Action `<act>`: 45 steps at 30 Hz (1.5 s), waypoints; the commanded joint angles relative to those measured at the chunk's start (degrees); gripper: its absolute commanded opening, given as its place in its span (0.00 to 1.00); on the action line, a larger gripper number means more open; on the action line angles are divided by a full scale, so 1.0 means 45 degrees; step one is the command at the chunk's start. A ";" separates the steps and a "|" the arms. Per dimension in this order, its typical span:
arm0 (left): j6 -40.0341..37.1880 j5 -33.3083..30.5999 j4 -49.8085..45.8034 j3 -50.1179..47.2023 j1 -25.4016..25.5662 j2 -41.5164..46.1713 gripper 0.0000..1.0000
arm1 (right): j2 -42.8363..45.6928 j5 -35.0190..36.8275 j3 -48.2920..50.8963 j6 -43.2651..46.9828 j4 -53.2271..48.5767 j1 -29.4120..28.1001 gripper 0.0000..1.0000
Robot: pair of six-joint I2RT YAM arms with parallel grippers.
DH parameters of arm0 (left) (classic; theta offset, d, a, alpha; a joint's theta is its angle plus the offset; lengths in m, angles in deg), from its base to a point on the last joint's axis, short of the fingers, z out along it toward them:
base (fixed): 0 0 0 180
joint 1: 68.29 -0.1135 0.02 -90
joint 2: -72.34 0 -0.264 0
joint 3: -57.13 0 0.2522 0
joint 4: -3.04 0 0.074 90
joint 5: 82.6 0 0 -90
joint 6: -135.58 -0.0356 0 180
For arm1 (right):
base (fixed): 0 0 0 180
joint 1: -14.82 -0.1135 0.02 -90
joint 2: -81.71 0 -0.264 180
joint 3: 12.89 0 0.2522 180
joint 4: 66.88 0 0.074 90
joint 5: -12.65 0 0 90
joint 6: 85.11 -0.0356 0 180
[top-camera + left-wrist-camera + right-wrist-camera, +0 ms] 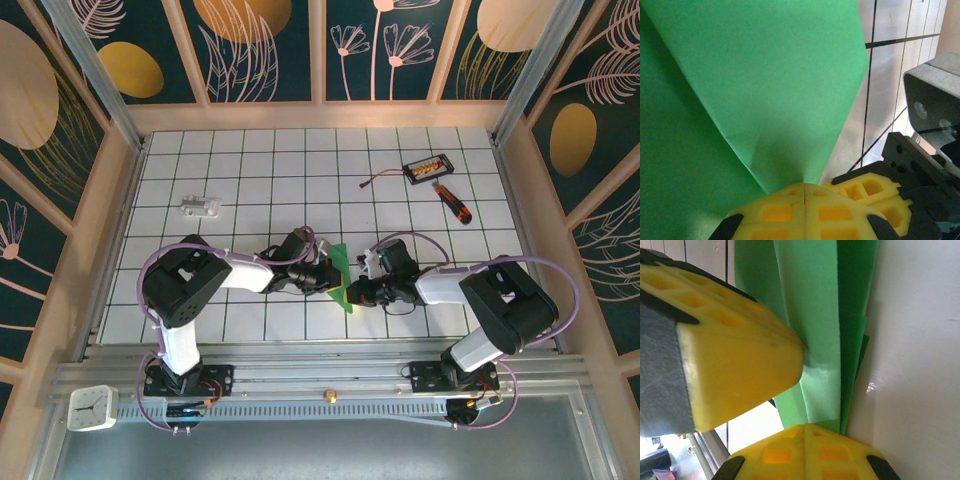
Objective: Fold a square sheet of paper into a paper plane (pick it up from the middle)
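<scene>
Green paper (344,270), folded, just below frame centre: left gripper (327,277) and right gripper (359,291) both pinch it, fingers pressed together.

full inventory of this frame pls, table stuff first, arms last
folded paper: one, bright green, table centre, between the two grippers
small box: one, black with orange parts, far right
wire: one, red, trailing left from the box
screwdriver: one, black and orange, just nearer than the box
small part: one, white-grey, far left
clock: one, white, near-left corner, off the tiles
table: one, white tiles, dark grid
left gripper: one, yellow fingers, shut on the paper
right gripper: one, yellow fingers, shut on the paper
</scene>
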 commanded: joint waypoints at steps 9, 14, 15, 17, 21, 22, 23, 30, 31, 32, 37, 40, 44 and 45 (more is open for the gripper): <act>-0.0456 -0.0773 -0.1050 0.0498 0.0117 -0.0672 0.00 | -0.0308 0.1008 0.0358 0.0125 -0.1458 0.0073 0.00; -0.0768 -0.1199 -0.1379 0.0612 -0.0068 -0.0892 0.00 | -0.0427 0.1008 0.0396 0.0144 -0.1535 0.0081 0.00; -0.0781 -0.1227 -0.1384 0.0598 -0.0132 -0.0890 0.00 | -0.0439 0.1008 0.0396 0.0143 -0.1534 0.0077 0.00; -0.0859 -0.1284 -0.1384 0.0578 -0.0335 -0.0895 0.00 | -0.0486 0.0995 0.0418 0.0141 -0.1553 0.0086 0.00; -0.1209 -0.1453 -0.1710 0.0801 -0.0653 -0.0853 0.00 | -0.0506 0.1003 0.0417 0.0181 -0.1671 0.0085 0.00; -0.1352 -0.1519 -0.1843 0.0897 -0.0730 -0.0845 0.00 | -0.0505 0.1008 0.0417 0.0199 -0.1705 0.0089 0.00; -0.1483 -0.1593 -0.1978 0.0994 -0.0803 -0.0872 0.00 | -0.0504 0.1007 0.0417 0.0212 -0.1712 0.0086 0.00; -0.1869 -0.1640 -0.2373 0.1476 -0.1049 -0.0995 0.00 | -0.0512 0.0981 0.0298 0.0278 -0.1835 0.0066 0.00; -0.1797 -0.1611 -0.2323 0.1394 -0.1044 -0.0983 0.00 | -0.0374 0.0919 0.0182 0.0318 -0.1886 0.0090 0.00; -0.1730 -0.1584 -0.2237 0.1266 -0.1041 -0.0974 0.00 | -0.0160 0.0865 0.0065 0.0338 -0.1931 0.0100 0.00; -0.1049 -0.1503 -0.1529 0.0516 -0.0745 -0.0725 0.00 | 0.1445 0.0093 -0.0391 -0.0365 -0.0967 0.0384 0.00; -0.0181 -0.1513 -0.0739 -0.0006 -0.0433 -0.0597 0.00 | 0.1528 -0.0162 -0.0502 -0.1002 0.0024 0.0373 0.00; 0.1242 -0.1738 0.0649 -0.0923 -0.0175 -0.0279 0.00 | 0.1095 -0.0081 -0.0462 -0.1166 0.0492 0.0186 0.00; 0.1441 -0.1845 0.0799 -0.1082 -0.0111 -0.0171 0.00 | 0.0927 -0.0020 -0.0462 -0.1146 0.0523 0.0081 0.00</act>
